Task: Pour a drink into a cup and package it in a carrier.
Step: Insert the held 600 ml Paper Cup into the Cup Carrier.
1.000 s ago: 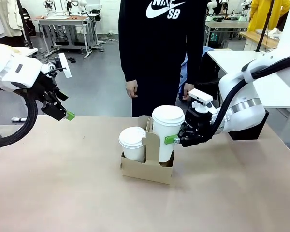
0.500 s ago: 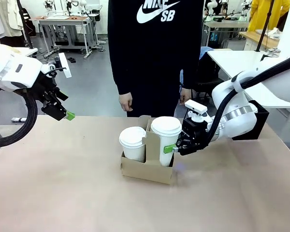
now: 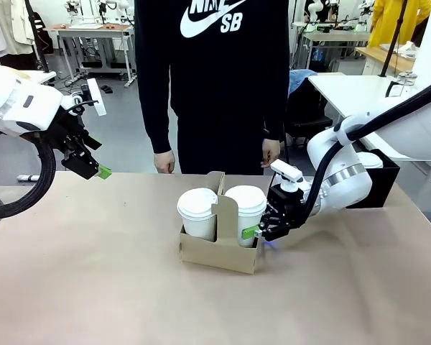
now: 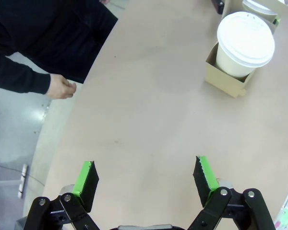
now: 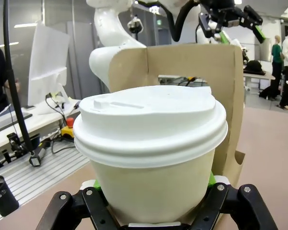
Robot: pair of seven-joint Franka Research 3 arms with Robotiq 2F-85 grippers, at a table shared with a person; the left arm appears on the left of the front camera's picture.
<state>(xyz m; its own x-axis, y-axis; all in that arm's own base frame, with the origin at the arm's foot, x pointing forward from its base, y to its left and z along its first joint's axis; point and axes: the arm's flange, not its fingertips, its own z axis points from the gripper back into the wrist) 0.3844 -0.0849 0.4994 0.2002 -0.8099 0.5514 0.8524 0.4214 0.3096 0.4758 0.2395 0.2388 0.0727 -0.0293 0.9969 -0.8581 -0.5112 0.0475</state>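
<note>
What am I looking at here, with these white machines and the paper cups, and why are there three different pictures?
These are two white robot arms at a table, with a person standing across it. The front view looks over the table from the robot's side. The other two come from cameras on each arm's wrist, looking along its fingers.

On the table sits a brown cardboard carrier holding two white lidded cups. The right end effector is shut on the right cup, which sits low in its slot; the right wrist view shows that cup close up between the green pads. The left cup stands in the other slot, untouched. The left end effector hangs open above the table's left side, holding nothing.
</note>
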